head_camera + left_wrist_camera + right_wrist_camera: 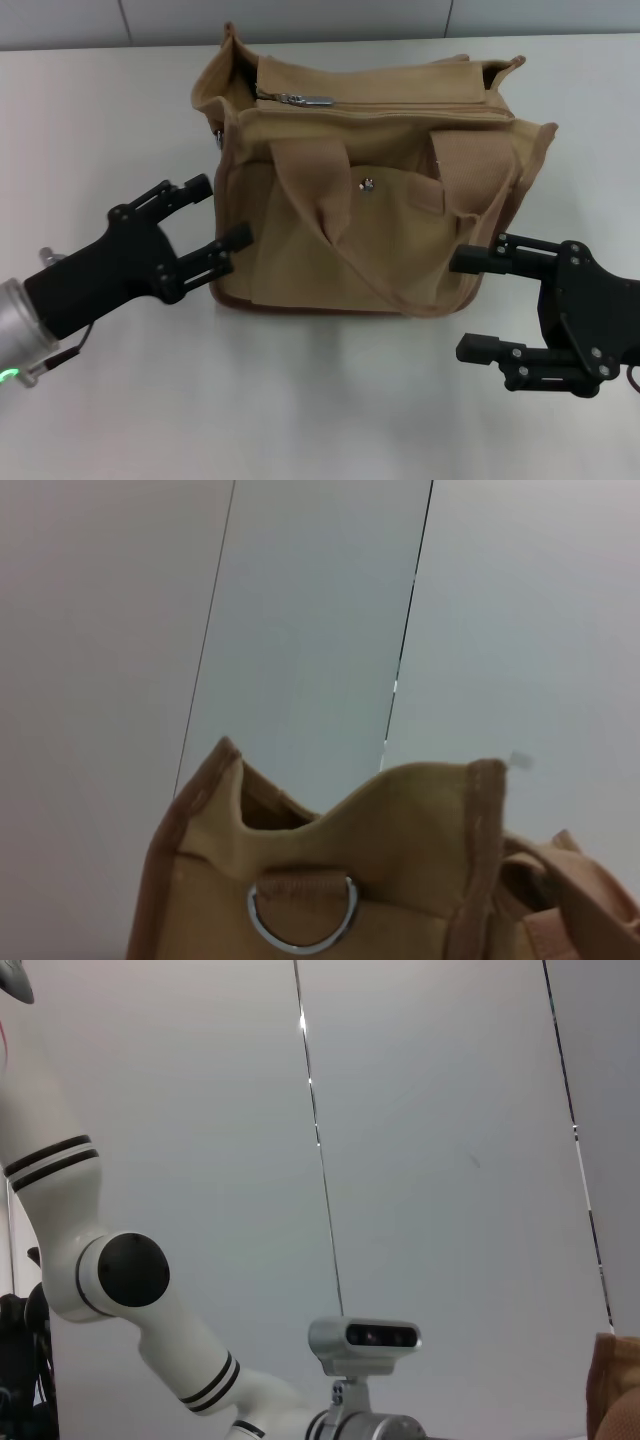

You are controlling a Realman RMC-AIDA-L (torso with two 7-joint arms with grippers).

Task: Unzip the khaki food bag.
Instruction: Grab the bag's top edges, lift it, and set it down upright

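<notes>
Zipper point(385, 103) closed, pull point(312, 99) untouched; nothing done yet. Bag point(370, 190) between grippers: left gripper point(213, 215) spread wide beside its end, right gripper point(478, 304) spread, empty, near opposite corner.

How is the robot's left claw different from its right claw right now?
The left tool sits by the khaki food bag's left end, its lower finger close against the canvas; the right tool sits at the bag's front right corner, lower finger out over the table. The left tool's fingers are spread slightly wider; the right tool's are slightly closer together. Both are black, open and hold nothing.
</notes>
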